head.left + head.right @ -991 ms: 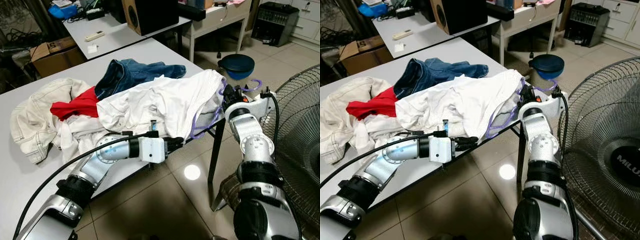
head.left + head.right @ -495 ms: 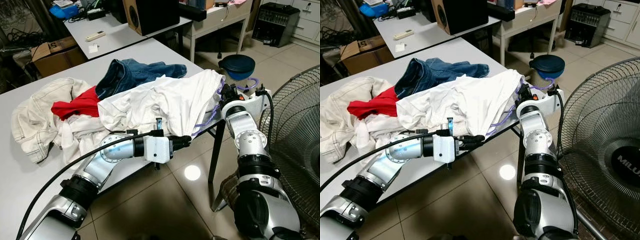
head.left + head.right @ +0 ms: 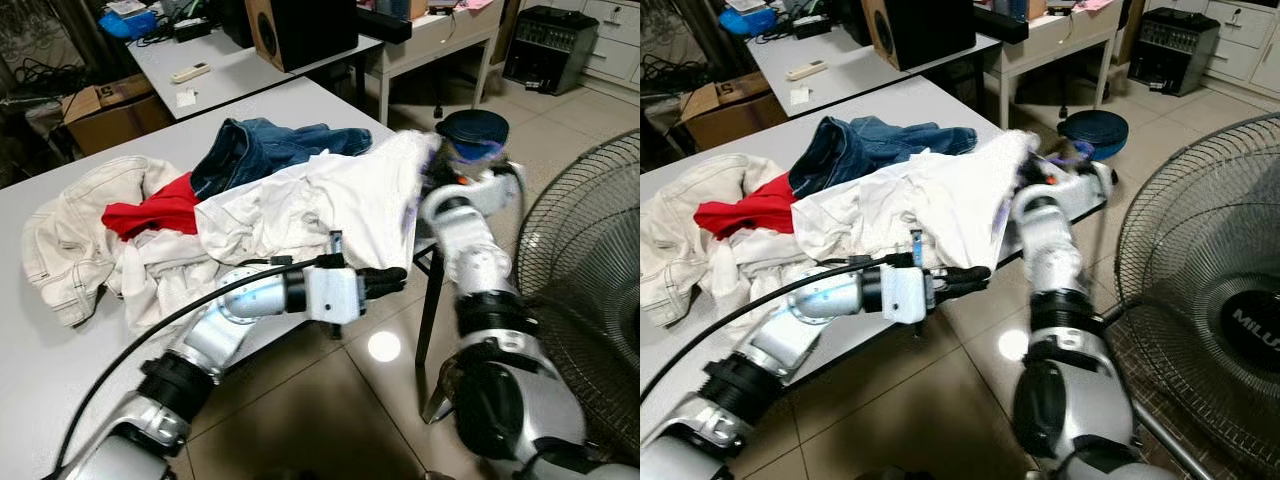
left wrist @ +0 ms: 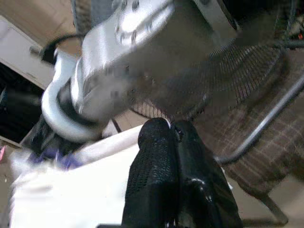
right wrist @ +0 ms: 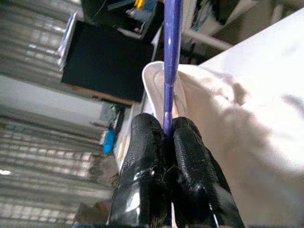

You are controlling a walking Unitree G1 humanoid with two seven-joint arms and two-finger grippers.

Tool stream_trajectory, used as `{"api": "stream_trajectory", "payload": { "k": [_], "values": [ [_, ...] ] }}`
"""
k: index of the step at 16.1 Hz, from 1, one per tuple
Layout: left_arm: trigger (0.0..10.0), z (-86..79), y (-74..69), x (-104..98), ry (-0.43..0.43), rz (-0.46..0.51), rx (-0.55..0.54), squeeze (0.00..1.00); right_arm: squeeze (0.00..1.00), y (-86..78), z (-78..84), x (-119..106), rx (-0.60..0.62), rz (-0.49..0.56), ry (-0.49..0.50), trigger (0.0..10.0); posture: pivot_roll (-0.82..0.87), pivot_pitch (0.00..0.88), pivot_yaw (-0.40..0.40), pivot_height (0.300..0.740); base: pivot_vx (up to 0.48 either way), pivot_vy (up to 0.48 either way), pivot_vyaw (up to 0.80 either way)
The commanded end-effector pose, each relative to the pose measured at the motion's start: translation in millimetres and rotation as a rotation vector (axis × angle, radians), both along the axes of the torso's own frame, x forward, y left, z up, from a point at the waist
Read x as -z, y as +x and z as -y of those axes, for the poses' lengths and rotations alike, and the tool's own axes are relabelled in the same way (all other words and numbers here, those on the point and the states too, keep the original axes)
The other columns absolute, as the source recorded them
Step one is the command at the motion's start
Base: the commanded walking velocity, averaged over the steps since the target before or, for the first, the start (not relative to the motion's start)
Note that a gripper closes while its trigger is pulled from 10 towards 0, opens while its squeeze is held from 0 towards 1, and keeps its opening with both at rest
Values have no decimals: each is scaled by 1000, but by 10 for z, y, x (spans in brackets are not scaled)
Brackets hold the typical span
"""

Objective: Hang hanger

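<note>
1. Right wrist view: the right gripper [image 5: 166, 137] was clamped tight on the thin purple plastic hanger [image 5: 171, 61], whose rod ran straight out from between the two black fingers [image 5: 142, 147], with the white cotton garment [image 5: 247, 118] lying against it.
2. Left eye view: the right gripper [image 3: 440, 165] was at the 2 o'clock corner of the grey table [image 3: 300, 100], blurred, pressed into the edge of the white garment [image 3: 330, 205]. The hanger was just a purple smear there at the garment's 3 o'clock edge.
3. Left gripper [image 3: 395, 280] reached out past the table's 5 o'clock edge, just under the white garment's hem, over the tiled floor [image 3: 300, 410].
4. Left wrist view: the left fingers [image 4: 156, 161] were pressed together on the white garment's edge; the silver right forearm [image 4: 142, 61] sat close ahead, blurred.
5. Rest of the pile: blue denim jeans [image 3: 260, 150] at 12 o'clock of the white garment, a red cloth [image 3: 150, 212] at 9 o'clock, and a cream jacket [image 3: 70, 240] further on at 9 o'clock.
6. Black wire-grille floor fan [image 3: 1200, 300] stood at 3 o'clock of the right arm, and a dark blue round lidded bin [image 3: 1095, 130] was on the floor beyond the table corner.
</note>
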State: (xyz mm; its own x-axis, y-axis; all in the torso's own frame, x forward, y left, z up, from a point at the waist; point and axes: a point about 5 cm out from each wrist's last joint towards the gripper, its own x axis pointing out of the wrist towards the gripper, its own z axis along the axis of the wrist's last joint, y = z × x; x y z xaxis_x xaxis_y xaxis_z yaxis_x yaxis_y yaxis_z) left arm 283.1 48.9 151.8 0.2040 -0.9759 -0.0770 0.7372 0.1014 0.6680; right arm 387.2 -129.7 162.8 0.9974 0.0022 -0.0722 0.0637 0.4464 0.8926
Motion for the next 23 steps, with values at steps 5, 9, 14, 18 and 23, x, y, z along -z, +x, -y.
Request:
{"api": "stream_trajectory", "payload": {
  "k": [5,9,14,18,23],
  "values": [
    [0,-91,285,-258,-42,59,-135,0,0,-171,-222,-28,-139,42,-58,10000,-78,0,154,740,0,0,0],
    [2667,-325,504,-298,23,40,-252,0,0,-410,35,-192,-116,122,-65,10000,-96,0,161,740,0,0,0],
    [10000,-277,523,-170,-33,-223,-248,1000,0,-554,133,-368,-124,177,-119,10000,-121,0,174,740,0,0,0],
    [10000,-333,702,-480,-401,-352,-374,1000,0,-583,168,-382,-136,150,-150,10000,-112,0,171,740,0,0,0],
    [10000,-658,820,-530,-405,-431,-584,0,0,-630,90,-476,-222,174,-321,10000,-97,0,159,740,0,0,0]
  ]
}}
